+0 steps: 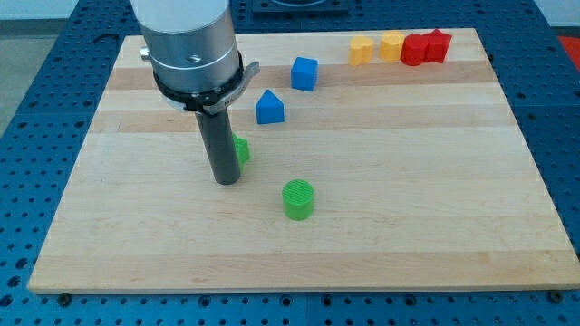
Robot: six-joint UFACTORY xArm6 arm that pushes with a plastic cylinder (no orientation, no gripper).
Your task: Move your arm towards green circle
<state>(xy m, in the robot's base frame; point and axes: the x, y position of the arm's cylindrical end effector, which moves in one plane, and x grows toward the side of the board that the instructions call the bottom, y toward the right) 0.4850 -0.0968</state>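
Green circle (297, 199) nearest, my tip (227, 180) to its left; no fingers visible.

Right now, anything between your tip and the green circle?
Nothing visible. My tip sits to the view's left of the green circle, with bare board between them. A second green block sits right behind the rod, off that line.

Wooden board (362, 235) on blue, seemingly perforated table (36, 100)

pale wood board (408, 199), ridged green circle (298, 199), matt dark rod (222, 149)
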